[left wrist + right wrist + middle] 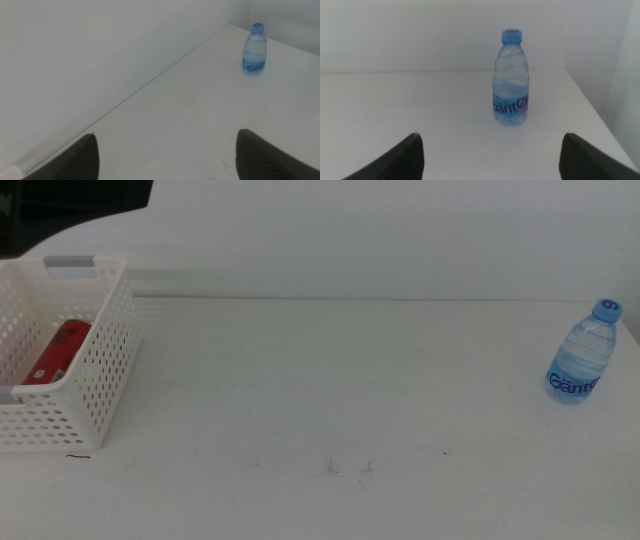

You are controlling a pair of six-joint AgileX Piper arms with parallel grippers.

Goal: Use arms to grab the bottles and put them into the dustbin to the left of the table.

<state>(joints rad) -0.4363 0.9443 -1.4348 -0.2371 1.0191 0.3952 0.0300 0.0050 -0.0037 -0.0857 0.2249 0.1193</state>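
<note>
Basket (95, 370) at table's (330, 380) left edge, can (58, 352) lying inside; water bottle (583, 353) upright at far right, well apart.

left pincer (165, 155) dark matte jaws, right pincer (490, 155) alike

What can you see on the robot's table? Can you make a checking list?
Surface: white table, a few small dark marks.
Job's things: water bottle upright near the right edge; red can lying in the basket at the left; no third bottle in view.
Clutter: nothing seen.
Pincers: left pincer open, empty; right pincer open, empty, facing the bottle.
Cables: nothing seen.
Surroundings: plain white wall.
</note>
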